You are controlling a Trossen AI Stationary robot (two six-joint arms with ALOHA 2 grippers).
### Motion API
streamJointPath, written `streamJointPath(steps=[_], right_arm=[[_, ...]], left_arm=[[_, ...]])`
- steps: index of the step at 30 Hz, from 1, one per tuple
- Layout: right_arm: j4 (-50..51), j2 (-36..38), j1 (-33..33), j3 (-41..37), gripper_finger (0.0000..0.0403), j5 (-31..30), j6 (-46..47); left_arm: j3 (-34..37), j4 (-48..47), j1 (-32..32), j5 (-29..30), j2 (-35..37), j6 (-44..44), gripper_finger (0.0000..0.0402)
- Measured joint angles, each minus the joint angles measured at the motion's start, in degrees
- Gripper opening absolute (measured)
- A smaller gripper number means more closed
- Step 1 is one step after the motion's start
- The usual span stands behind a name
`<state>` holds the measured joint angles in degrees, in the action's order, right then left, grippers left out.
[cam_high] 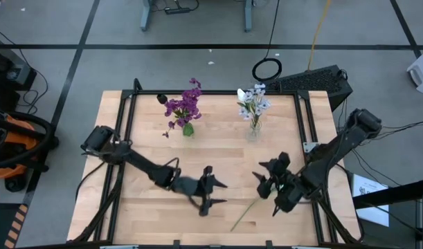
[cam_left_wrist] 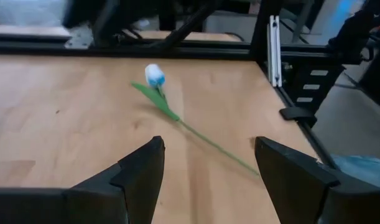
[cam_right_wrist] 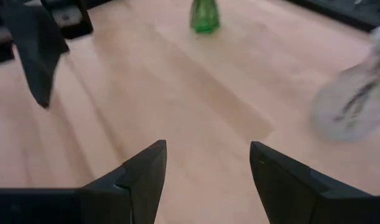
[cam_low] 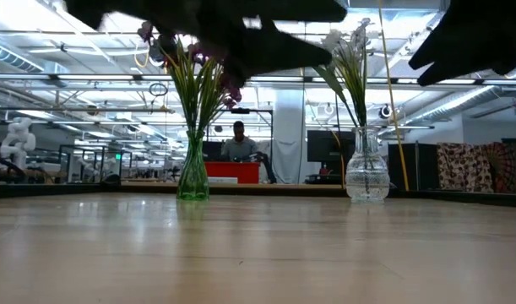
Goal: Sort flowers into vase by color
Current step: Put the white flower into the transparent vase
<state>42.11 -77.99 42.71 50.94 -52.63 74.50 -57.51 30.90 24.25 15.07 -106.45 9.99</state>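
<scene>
- Left gripper (cam_high: 214,192) spread, empty, above wooden table (cam_high: 149,228); right gripper (cam_high: 266,178) spread, empty.
- White flower (cam_left_wrist: 155,74) flat on boards.
- Person (cam_low: 238,143) at red counter (cam_low: 232,172) beyond.

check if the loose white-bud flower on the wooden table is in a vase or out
Out. The white-bud flower lies flat on the wooden table, apart from the green glass vase and the clear glass vase.

Purple flowers (cam_high: 184,105), green vase (cam_high: 188,129)
</scene>
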Motion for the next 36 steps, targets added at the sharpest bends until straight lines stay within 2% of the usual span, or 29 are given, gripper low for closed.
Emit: streamJointPath(steps=[3,6,14,21,25,30,36], right_arm=[[-3.9,-3.6,1.5,0.0,0.0222,0.0,-0.2],[-7.1,-6.6,2.6,0.0,0.0222,0.0,-0.2],[-17.3,-12.5,6.9,0.0,0.0222,-0.1,-0.2],[-19.7,-13.9,10.2,0.0,0.0222,-2.7,0.1],[-19.5,-13.0,10.6,0.0,0.0222,-2.6,-0.2],[-16.0,-11.6,10.6,0.0,0.0222,-3.0,-0.3],[-15.3,-11.6,10.6,0.0,0.0222,-2.8,-0.1]], left_arm=[[-1.5,0.1,3.3,4.9,-0.7,1.2,0.0255],[-5.0,-0.3,5.9,7.3,-2.9,1.7,0.0255],[-21.9,-5.8,8.9,8.4,-15.3,1.6,0.0255],[-34.6,-7.9,9.7,10.5,-26.7,1.2,0.0255],[-37.3,-8.1,9.4,14.7,-30.1,1.6,0.0255],[-37.6,-8.0,9.6,23.3,-31.1,1.7,0.0255],[-37.6,-8.0,9.1,23.7,-33.2,5.2,0.0255]])
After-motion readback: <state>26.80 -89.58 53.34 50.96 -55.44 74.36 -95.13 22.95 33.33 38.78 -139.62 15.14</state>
